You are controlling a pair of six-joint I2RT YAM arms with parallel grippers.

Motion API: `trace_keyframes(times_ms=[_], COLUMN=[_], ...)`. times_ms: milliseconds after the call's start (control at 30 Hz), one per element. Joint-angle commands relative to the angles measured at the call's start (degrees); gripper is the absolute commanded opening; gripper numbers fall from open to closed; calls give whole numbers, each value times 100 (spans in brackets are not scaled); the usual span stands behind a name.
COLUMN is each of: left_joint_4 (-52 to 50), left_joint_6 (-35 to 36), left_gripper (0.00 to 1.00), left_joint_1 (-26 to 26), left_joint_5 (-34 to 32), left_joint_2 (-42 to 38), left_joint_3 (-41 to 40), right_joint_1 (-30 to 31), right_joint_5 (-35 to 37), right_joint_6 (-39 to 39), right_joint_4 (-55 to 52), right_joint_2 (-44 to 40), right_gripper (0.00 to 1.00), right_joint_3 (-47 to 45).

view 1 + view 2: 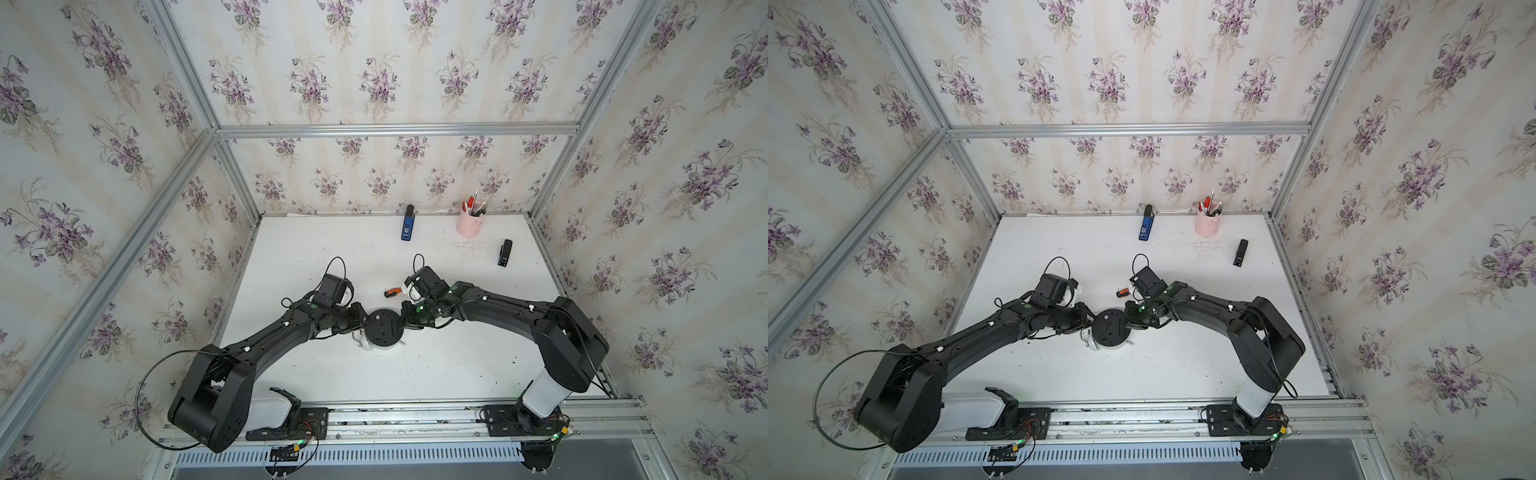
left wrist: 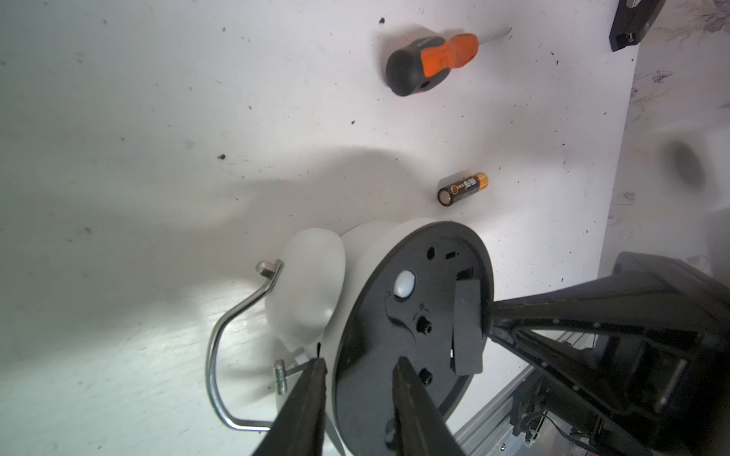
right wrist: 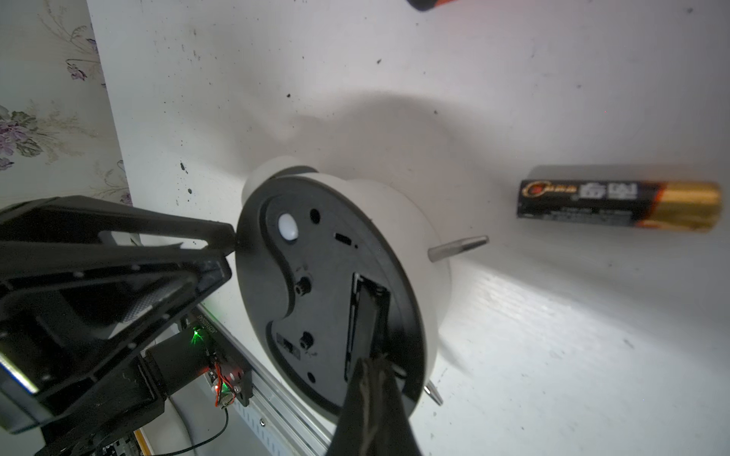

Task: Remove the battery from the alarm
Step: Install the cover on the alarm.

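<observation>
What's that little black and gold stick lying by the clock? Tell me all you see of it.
The battery is a small cylinder in a black wrap with orange and white print, one end gold-coloured. It lies on its side on the white table, outside the clock and clear of it. Only the table touches it.

Our left arm, right arm: black shells, white base segments, looping cables; left tool, right tool black, tapered.
</observation>
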Motion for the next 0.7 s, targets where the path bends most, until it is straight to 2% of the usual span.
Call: trace_keyframes(times_ms=[0, 667], left_joint_4=[69, 87], left_joint_6=[84, 105], left_gripper=[33, 32], left_joint_1=[6, 3], left_joint_5=[-12, 6], left_joint_2=[-13, 18], left_joint_3=[-21, -31], right_joint_1=[-9, -19], right_joint_5=[46, 105], right_joint_6=[3, 19], right_joint_4=[47, 283], right_joint_2=[11, -47], right_gripper=[0, 0], right_joint_3=[23, -54])
